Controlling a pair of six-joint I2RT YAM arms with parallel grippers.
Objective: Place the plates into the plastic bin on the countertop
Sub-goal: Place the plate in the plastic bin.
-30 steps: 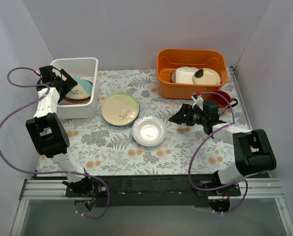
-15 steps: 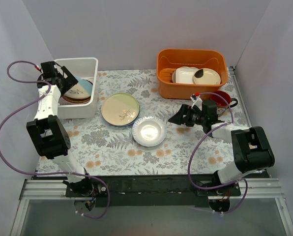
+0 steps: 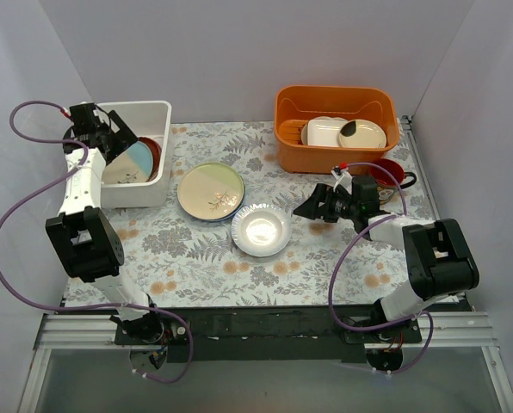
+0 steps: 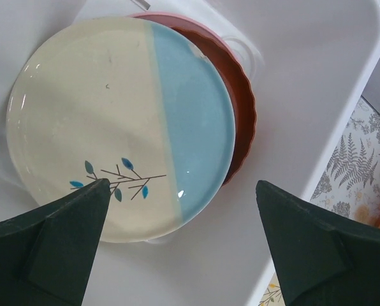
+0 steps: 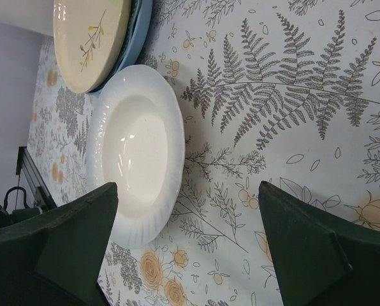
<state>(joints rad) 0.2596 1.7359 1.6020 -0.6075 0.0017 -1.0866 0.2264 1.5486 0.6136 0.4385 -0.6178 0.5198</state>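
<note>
Up at the far left corner of the desk (image 3: 196, 258) sits the plastic bin (image 3: 132, 106), and the left arm (image 3: 76, 185) reaches in over its left rim. The left jaws stand wide apart above the inside of the bin and grip nothing. Below them, in the left wrist view, a cream-and-blue plate (image 4: 120, 121) with a small leaf sprig lies in the bin. It partly covers a red-brown plate (image 4: 243, 121), and beyond that shows the thin edge of a pink plate (image 4: 199, 27). From above, the cream-and-blue plate looks tilted rather than flat, though I cannot tell which side is raised.

More plates lie out on the desk near its middle. A cream-green plate (image 3: 210, 191) with a sprig rests on a teal-blue plate (image 5: 144, 14), of which only a strip of rim shows in the right wrist view. Just beside them, nearer the arms, lies a silvery white plate (image 3: 261, 230).

The right jaws are likewise spread wide and hold nothing. They hover low over the bare fern print to the right of the silvery white plate. Behind the right arm (image 3: 390, 226) stand an orange tub (image 3: 330, 157) holding cream dishes (image 3: 325, 132), and a red mug (image 3: 392, 170).
</note>
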